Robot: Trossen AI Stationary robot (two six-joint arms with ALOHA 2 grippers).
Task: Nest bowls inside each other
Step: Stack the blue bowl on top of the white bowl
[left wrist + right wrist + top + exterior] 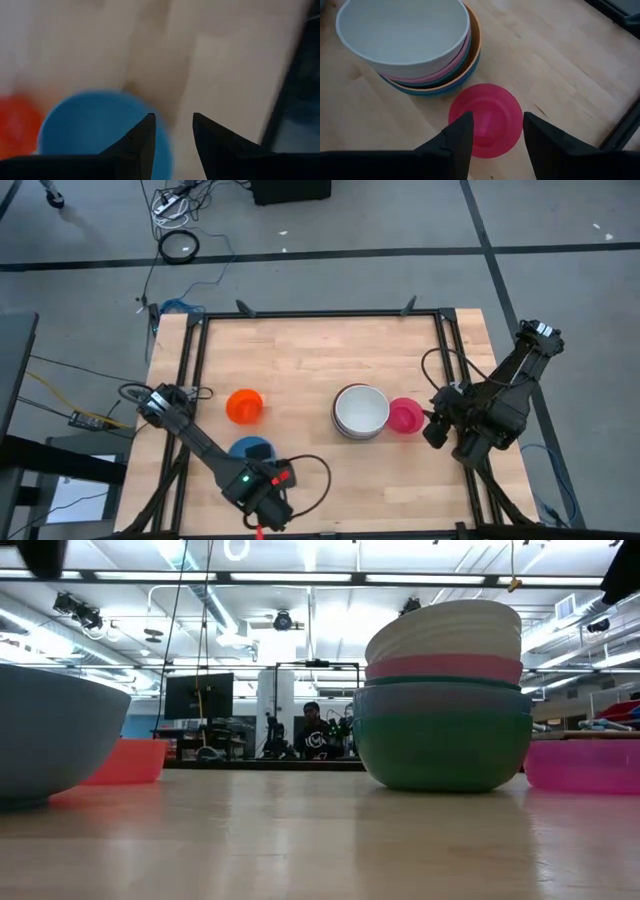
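Three bowls remain unnested; the blue bowl is approached by the released left gripper, while the right gripper, unclenched, hovers by the magenta bowl. A rim grasp is called for next.

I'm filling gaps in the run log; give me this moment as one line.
stack: white on top | loose: magenta bowl, orange bowl, blue bowl | left gripper: open, empty | right gripper: open over magenta bowl

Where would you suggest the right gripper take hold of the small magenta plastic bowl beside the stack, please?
Probably by its rim, from above. The small magenta plastic bowl sits upright, mouth up, on the wooden table, so one finger can go inside and one outside. I would pick the rim part farthest from the nested stack of bowls, which stands close alongside. The open right gripper hovers over it.
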